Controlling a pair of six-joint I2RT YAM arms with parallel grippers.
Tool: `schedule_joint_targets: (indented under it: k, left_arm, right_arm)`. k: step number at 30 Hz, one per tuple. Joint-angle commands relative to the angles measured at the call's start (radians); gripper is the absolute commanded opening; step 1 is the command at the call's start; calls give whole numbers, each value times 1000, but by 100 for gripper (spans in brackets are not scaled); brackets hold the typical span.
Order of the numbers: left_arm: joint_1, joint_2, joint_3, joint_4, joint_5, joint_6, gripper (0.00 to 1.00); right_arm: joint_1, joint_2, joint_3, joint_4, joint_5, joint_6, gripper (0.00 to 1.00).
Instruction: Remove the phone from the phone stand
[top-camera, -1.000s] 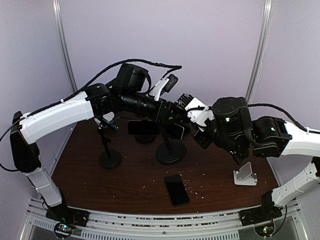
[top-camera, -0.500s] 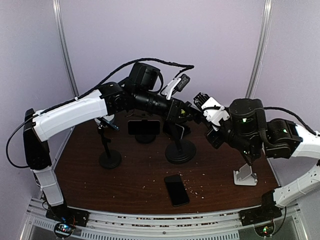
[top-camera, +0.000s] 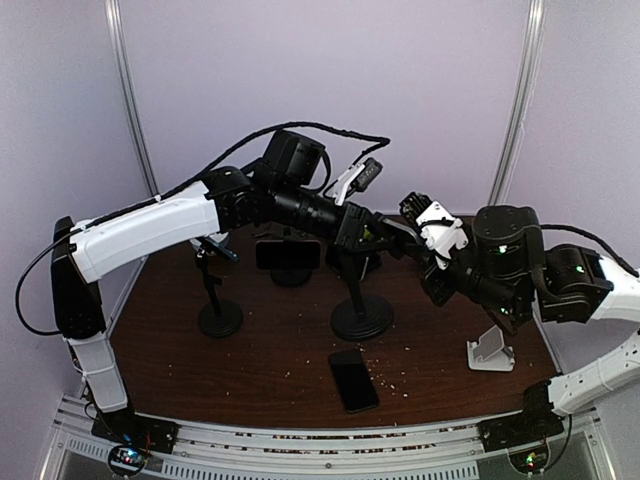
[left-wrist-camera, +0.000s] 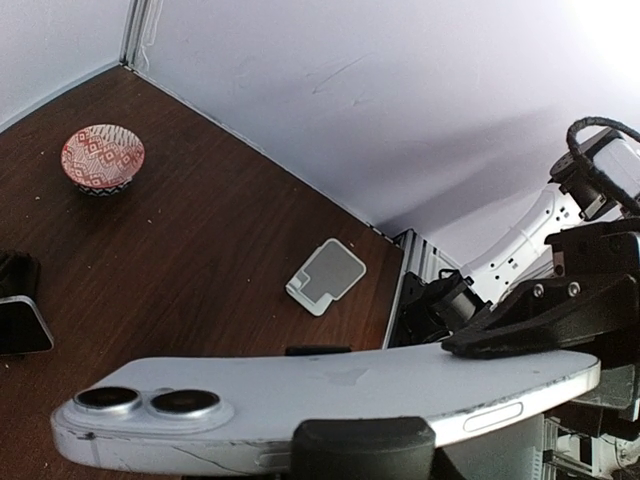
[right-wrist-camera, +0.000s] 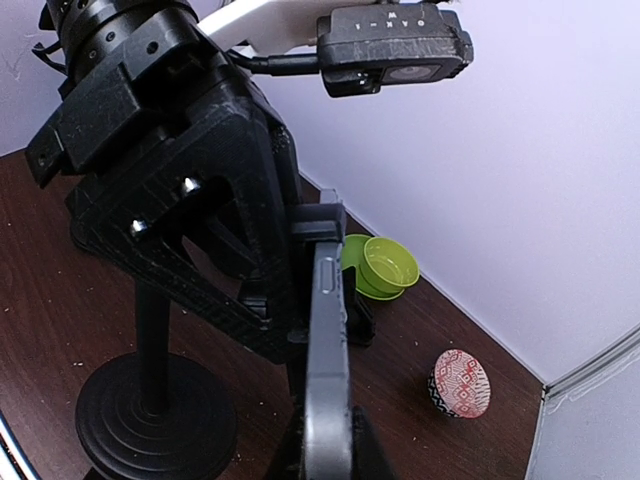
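the top view shows both arms meeting over the middle of the worktop (top-camera: 270, 365). the left tool (top-camera: 365, 238) and right tool (top-camera: 405, 238) are close together above the phone stand (top-camera: 362, 318), whose round base hangs above the wood. what lies between them is mostly hidden there by the arms.

the left wrist view fills that in. the phone (left-wrist-camera: 330, 385) lies across the bottom of the frame, pale back and twin lenses showing, with a black clamp piece at its lower edge. at its right end a black finger (left-wrist-camera: 530, 315) of the right tool lies flat on the back.

the right wrist view has the phone (right-wrist-camera: 327, 345) edge-on at the top of the stand's post, with clamp pieces at its edges. it runs down to the bottom centre of the frame, so the right tool looks closed on the phone's end. the left tool's black body comes right up to the phone's face by the clamp. its far finger is hidden, so i cannot tell whether it grips.

only this view shows the green bowls (right-wrist-camera: 385, 265); a red patterned bowl (right-wrist-camera: 460, 383) appears in both wrist views.
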Motion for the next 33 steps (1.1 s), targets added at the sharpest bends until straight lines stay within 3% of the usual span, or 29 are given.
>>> schedule_joint_targets:
  k: [1, 5, 14, 33]
  left_arm:
    - [43, -41, 17, 141, -45, -12, 0]
    - [43, -67, -1, 111, -85, 24, 0]
    - [44, -89, 4, 98, -125, -11, 0]
    - [79, -125, -55, 32, -156, -44, 0]
  right_arm:
    - [12, -36, -10, 114, -80, 9, 0]
    - [4, -52, -45, 187, -97, -31, 0]
    - [-71, -60, -43, 180, -262, -92, 0]
    - [-75, -113, -30, -9, -351, 22, 0]
